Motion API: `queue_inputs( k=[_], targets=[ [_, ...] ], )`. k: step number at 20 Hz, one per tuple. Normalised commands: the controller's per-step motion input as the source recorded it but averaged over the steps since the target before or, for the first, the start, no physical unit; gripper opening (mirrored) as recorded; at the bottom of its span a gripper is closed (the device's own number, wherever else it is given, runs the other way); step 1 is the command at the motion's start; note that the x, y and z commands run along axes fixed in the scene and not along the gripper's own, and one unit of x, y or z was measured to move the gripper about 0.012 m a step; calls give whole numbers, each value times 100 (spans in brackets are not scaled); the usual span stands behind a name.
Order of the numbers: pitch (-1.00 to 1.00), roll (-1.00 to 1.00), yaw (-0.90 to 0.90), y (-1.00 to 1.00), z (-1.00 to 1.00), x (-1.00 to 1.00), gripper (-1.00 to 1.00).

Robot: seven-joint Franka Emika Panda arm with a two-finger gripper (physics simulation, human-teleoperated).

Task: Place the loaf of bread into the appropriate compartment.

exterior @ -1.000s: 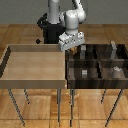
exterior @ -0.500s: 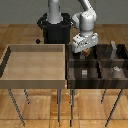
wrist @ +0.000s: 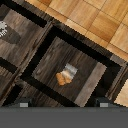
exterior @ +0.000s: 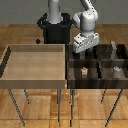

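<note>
The loaf of bread [wrist: 62, 78] is a tiny orange-brown lump lying on the floor of a square section [wrist: 47, 60] of the dark wooden divided box [exterior: 97, 80]. It touches a small pale grey cube [wrist: 72, 70] in that same section. In the exterior view the loaf [exterior: 85, 70] shows in the box's near section on the exterior view's left. My gripper [exterior: 83, 48] hangs above the box, apart from the loaf. In the wrist view the gripper [wrist: 62, 104] is open, its two fingertips [wrist: 22, 104] wide apart with nothing between them.
A large light-wood undivided tray [exterior: 35, 77] stands at the exterior view's left of the box, both on thin-legged stands. A small whitish rounded piece [exterior: 117, 70] lies in the near section on the exterior view's right. The black robot base [exterior: 54, 30] stands behind.
The arm has swung toward the exterior view's right, from above the tray's edge to over the divided box.
</note>
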Motion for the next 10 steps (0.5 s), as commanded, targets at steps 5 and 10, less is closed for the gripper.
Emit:
queue_inputs(
  k=[5, 10],
  targets=[
    [0, 0, 0, 0, 0, 0, 100],
    [0, 0, 0, 0, 0, 0, 100]
  ],
)
